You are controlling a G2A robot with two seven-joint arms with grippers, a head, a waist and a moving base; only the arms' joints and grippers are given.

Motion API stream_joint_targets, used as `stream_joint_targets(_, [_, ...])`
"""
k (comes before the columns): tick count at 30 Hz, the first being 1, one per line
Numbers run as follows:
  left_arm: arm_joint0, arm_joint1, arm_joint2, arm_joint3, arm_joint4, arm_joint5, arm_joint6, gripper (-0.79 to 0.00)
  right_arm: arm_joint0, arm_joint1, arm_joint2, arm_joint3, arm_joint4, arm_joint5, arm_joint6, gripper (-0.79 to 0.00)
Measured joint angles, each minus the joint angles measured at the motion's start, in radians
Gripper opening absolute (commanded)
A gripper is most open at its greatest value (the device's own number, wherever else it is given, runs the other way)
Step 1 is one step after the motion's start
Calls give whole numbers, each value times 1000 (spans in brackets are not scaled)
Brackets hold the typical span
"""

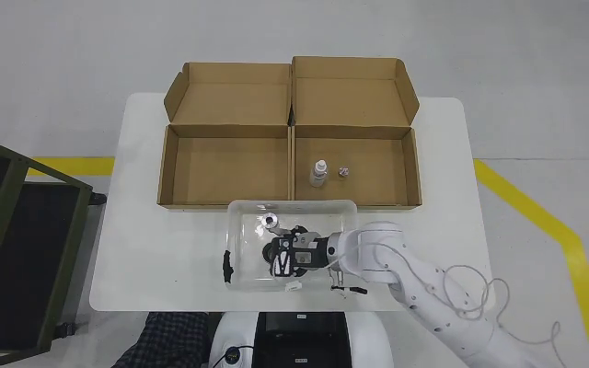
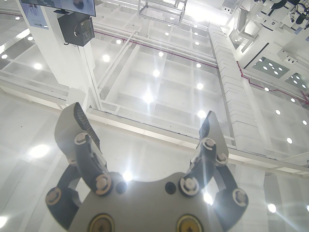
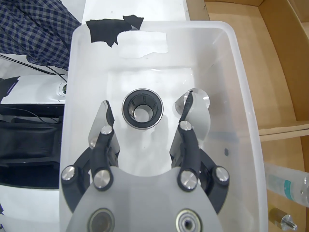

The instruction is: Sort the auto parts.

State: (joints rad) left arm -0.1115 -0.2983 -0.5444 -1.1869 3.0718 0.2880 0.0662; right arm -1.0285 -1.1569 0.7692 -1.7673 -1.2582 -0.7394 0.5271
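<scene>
The right end effector [image 3: 147, 99] hangs open in the bin [image 3: 237, 56], over a black ring [image 3: 142, 124]. The left end effector [image 2: 144, 111] is open, empty, facing the ceiling.

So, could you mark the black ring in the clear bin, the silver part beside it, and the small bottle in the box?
black ring [image 3: 128, 108]: right wrist view, its dark wall.
silver part [image 3: 202, 97]: right wrist view, its flat top.
small bottle [image 1: 317, 175]: top view, its body.

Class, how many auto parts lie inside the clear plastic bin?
2. A black ring-shaped bearing sits in the middle of the bin, between the open fingers of the right hand. A silver part lies beside it, partly behind one finger. The hand hides the bin's near end, so more may lie there.
</scene>
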Motion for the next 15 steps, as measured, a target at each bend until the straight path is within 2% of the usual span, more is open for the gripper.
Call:
stream_joint_targets(9, [0,0,0,0,0,0,0,0,33,-16,-40,58,-17,6,-8,-228])
stream_joint_targets(13, [0,0,0,0,0,0,0,0,44,-23,-54,77,-23,8,-15,-252])
stream_joint_targets(15, [0,0,0,0,0,0,0,0,48,-26,-60,87,-25,8,-19,-289])
